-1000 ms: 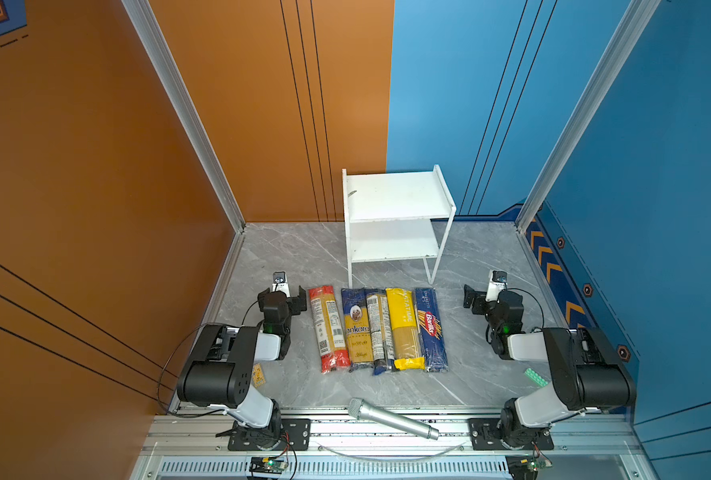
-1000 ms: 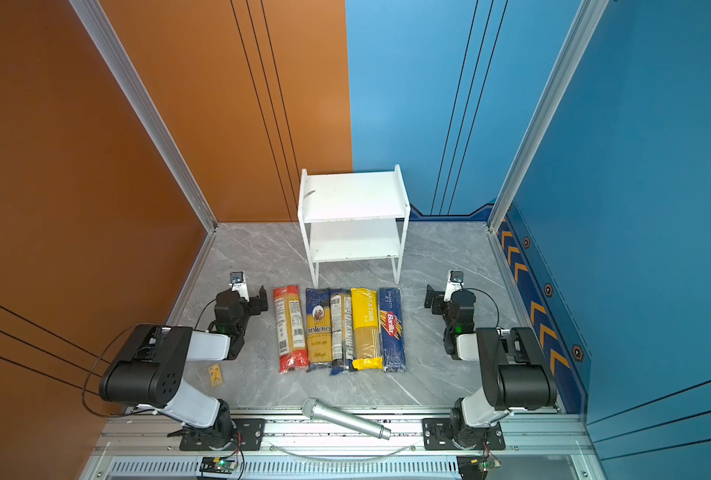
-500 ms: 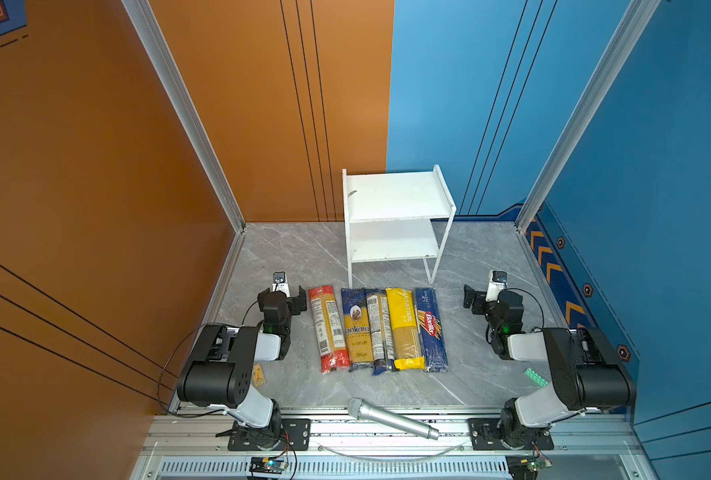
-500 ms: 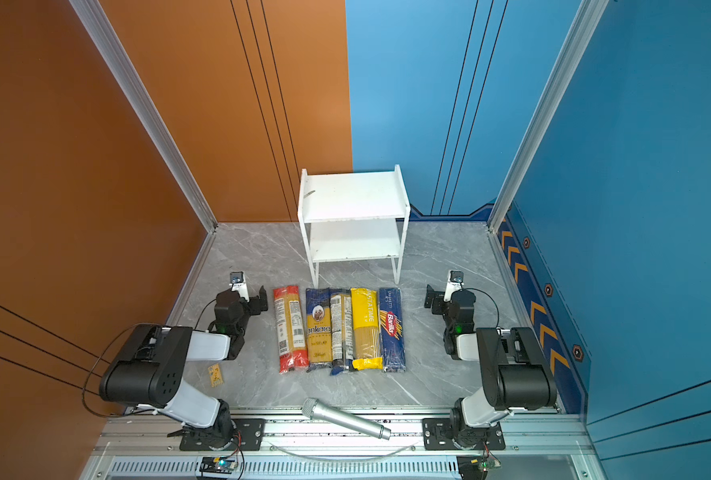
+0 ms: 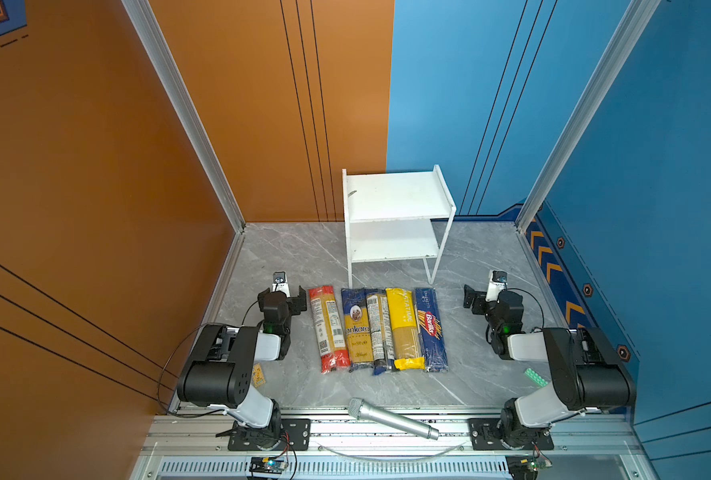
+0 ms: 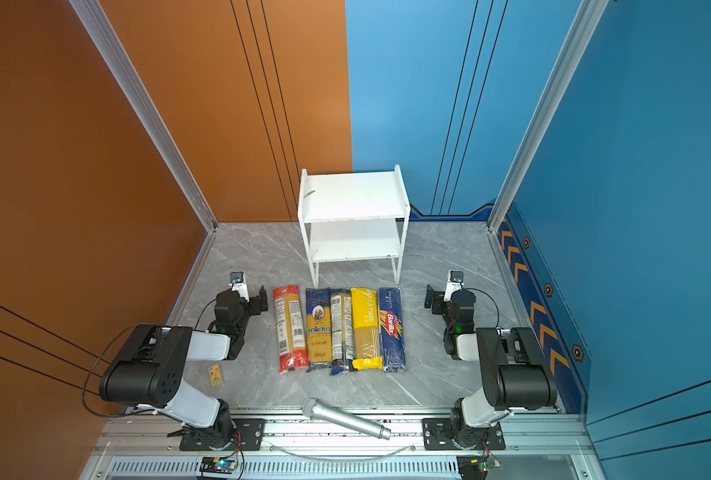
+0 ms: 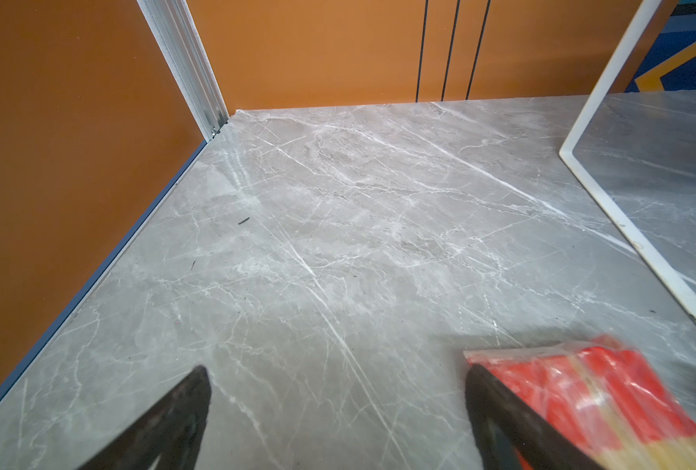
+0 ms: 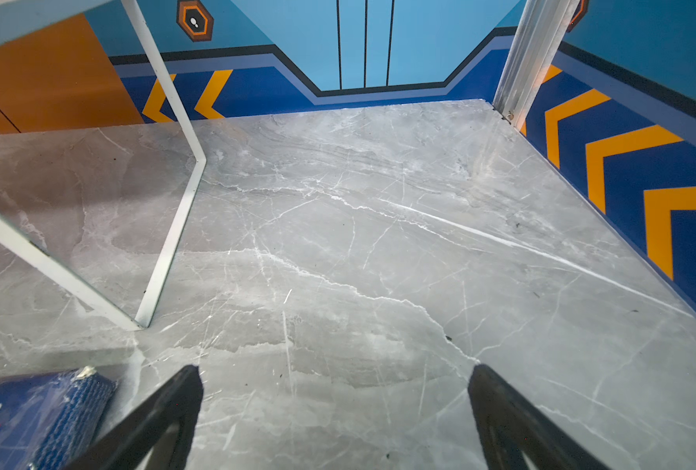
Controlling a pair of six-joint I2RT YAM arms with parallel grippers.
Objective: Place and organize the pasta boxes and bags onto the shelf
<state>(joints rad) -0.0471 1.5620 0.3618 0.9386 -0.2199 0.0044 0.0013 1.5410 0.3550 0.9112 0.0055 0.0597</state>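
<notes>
Several long pasta packs lie side by side on the grey marble floor in both top views: a red-ended clear bag [image 5: 328,328], a yellow-navy "ankara" bag [image 5: 356,328], a dark navy bag [image 5: 378,330], a yellow bag [image 5: 403,326] and a blue Barilla box [image 5: 430,328]. Behind them stands the white two-tier shelf [image 5: 395,199], both boards bare. My left gripper [image 5: 283,293] rests low, just left of the red-ended bag [image 7: 606,386], open and holding nothing [image 7: 336,374]. The right gripper [image 5: 489,291] sits right of the Barilla box [image 8: 33,415], also open with nothing in it [image 8: 334,372].
A silver microphone [image 5: 391,417] lies across the front rail. A small yellow card [image 5: 258,374] sits by the left arm and a green strip [image 5: 536,376] by the right arm. Orange and blue walls close in three sides. Shelf legs [image 8: 171,236] stand near the packs.
</notes>
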